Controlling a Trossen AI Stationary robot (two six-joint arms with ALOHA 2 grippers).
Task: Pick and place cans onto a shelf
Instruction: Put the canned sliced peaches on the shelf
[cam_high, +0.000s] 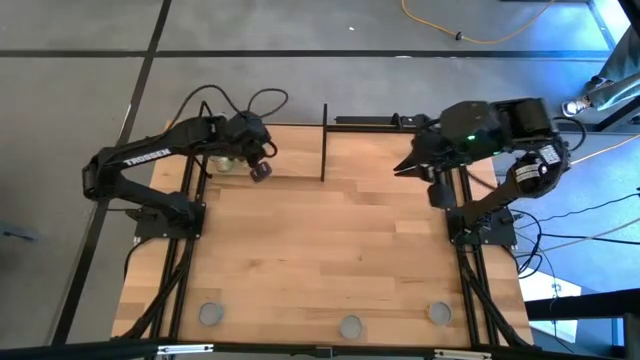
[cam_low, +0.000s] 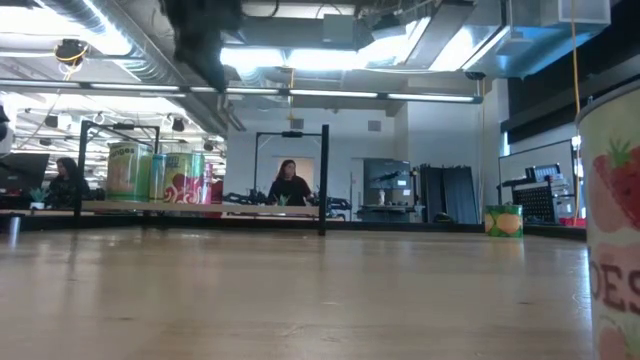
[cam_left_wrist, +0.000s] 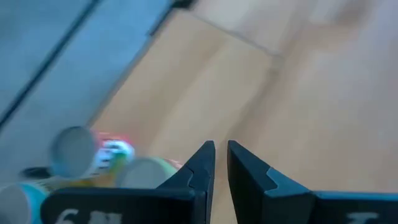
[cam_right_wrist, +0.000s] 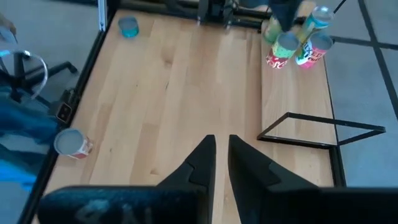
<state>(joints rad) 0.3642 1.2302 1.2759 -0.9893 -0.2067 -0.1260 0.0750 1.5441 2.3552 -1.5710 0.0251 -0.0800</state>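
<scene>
Four cans (cam_high: 225, 160) stand upright on the light-wood shelf (cam_high: 295, 150) at the table's far left. They show with green, yellow and red labels in the low view (cam_low: 165, 175) and in the right wrist view (cam_right_wrist: 298, 46). My left gripper (cam_high: 260, 172) hangs shut and empty just right of these cans, above the shelf. Its wrist view shows the cans' grey tops (cam_left_wrist: 74, 149) beside the fingers (cam_left_wrist: 221, 155). My right gripper (cam_high: 400, 167) is shut and empty above the table's far right, pointing toward the shelf (cam_right_wrist: 292, 93).
Three more cans stand along the near edge (cam_high: 210, 314), (cam_high: 350, 326), (cam_high: 439, 313). One fills the low view's right side (cam_low: 612, 220). Another can (cam_low: 503, 220) stands far right. Black shelf rods (cam_high: 324, 140) rise at the far middle. A person (cam_low: 290, 185) sits beyond the table.
</scene>
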